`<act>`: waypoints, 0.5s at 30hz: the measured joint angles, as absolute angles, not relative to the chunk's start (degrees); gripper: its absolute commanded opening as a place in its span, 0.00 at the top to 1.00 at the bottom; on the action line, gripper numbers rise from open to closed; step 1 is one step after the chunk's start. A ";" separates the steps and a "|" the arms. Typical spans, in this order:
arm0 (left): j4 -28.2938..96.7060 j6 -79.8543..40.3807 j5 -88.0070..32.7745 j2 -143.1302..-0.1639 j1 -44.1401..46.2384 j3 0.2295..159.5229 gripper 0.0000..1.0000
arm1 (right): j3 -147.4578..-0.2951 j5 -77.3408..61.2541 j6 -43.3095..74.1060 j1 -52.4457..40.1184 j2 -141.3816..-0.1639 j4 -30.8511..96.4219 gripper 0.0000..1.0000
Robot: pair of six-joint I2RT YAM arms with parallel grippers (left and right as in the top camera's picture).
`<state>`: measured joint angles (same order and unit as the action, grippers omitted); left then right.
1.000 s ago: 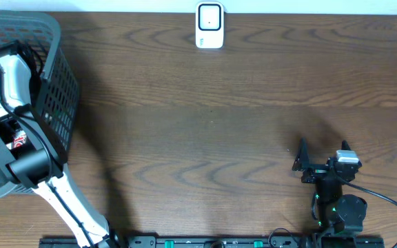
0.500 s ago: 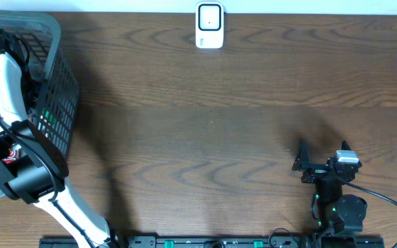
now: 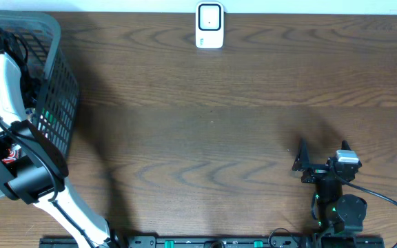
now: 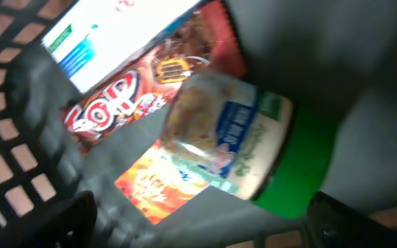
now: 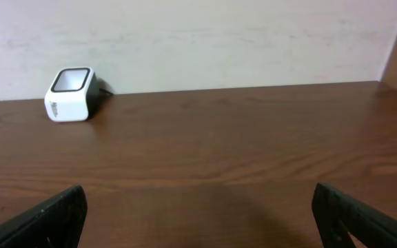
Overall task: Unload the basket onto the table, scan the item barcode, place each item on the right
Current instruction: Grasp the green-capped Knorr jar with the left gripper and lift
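Observation:
My left arm reaches down into the grey basket (image 3: 59, 83) at the table's left edge, and the arm hides its gripper from overhead. In the left wrist view my left gripper (image 4: 209, 222) is open just above a jar (image 4: 229, 138) with a green lid (image 4: 309, 172), lying on its side. The jar rests on a red snack packet (image 4: 126, 93) and an orange packet (image 4: 158, 184). Nothing is between the fingers. The white barcode scanner (image 3: 209, 25) stands at the far edge of the table. My right gripper (image 3: 320, 164) is open and holds nothing near the front right.
A white box with blue and green print (image 4: 109, 31) lies at the top of the basket's contents. The basket's lattice wall (image 4: 9, 134) stands close on the right of my left gripper. From the right wrist view the scanner (image 5: 69, 94) sits far off to the left.
My left arm has shifted toward the far side of the basket and its jaws have spread a little wider. The right arm has not moved.

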<state>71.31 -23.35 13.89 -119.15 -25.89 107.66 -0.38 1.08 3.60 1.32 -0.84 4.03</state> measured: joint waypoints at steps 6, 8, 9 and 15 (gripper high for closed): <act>70.15 -17.82 11.14 -119.13 -25.89 107.66 0.02 | -0.38 1.06 3.57 1.32 -0.84 4.03 0.01; 69.67 -16.14 9.58 -119.15 -26.04 107.63 0.02 | -0.38 1.06 3.60 1.32 -0.84 4.03 0.01; 69.30 -15.18 8.78 -119.15 -26.15 107.63 0.02 | -0.38 1.06 3.57 1.32 -0.84 4.03 0.01; 67.29 -11.31 6.31 -119.15 -27.73 106.37 0.02 | -0.38 1.08 3.60 1.32 -0.84 4.03 0.01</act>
<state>67.29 -11.31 6.31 -119.15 -27.73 106.37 -0.38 1.08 3.60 1.32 -0.84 4.03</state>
